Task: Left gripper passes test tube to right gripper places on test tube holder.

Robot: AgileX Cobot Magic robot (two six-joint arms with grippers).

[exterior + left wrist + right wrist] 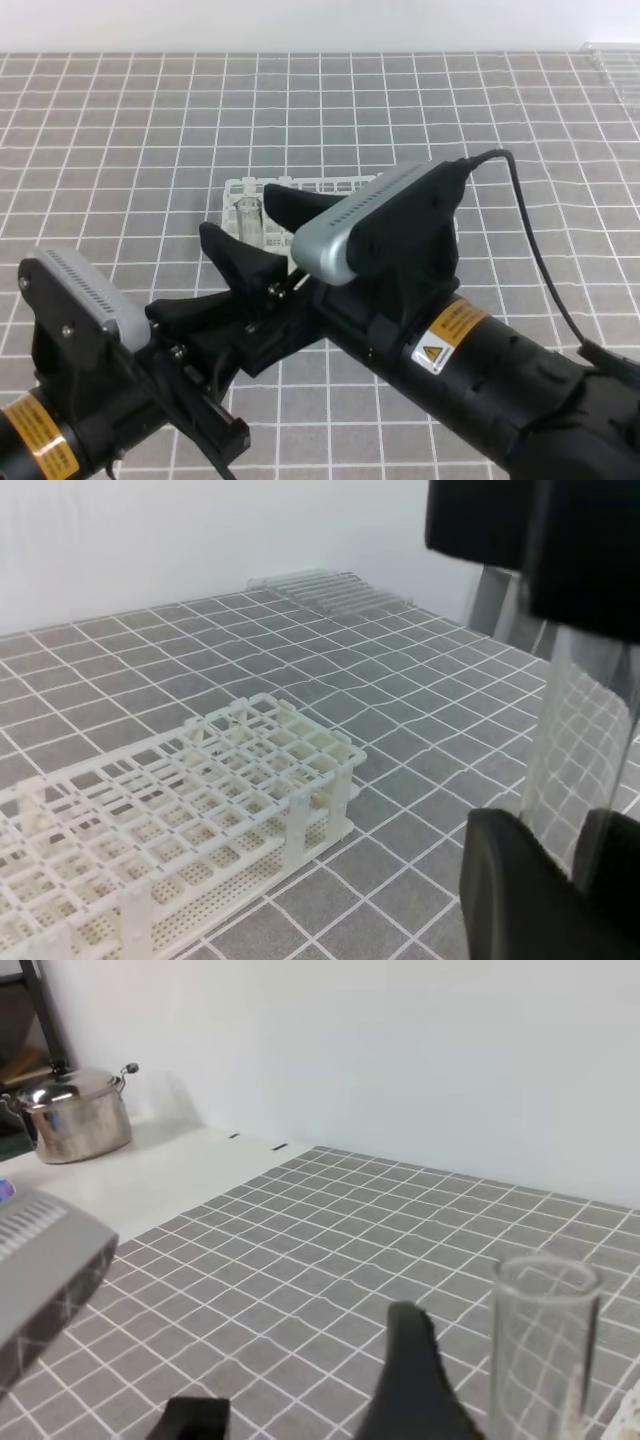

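Above the grey tiled mat with its white grid lines (120,130), the handover step is in hand: the left gripper (245,262) is clamped on the test tube (249,219), holding it upright just in front of the test tube holder (300,190), while the right gripper (300,215) stands with its jaws spread apart to one side of the tube, not yet closed on it. From the left wrist view the clear glass shows between black jaw pads, the mat's grid bending through its curved wall; from the right wrist view the tube's round open rim (545,1278) stands just beside one dark finger. My reading is that the next move calls for the right jaws to close squarely on the glass above the left grip before the left lets go, gently, since the tube is smooth, slippery and thin-walled. After that, the tube must be lined up over one square hole of the white plastic lattice, a stiff two-tier rack with a perforated base. A polished steel pot (72,1112) sits well apart on the white counter.
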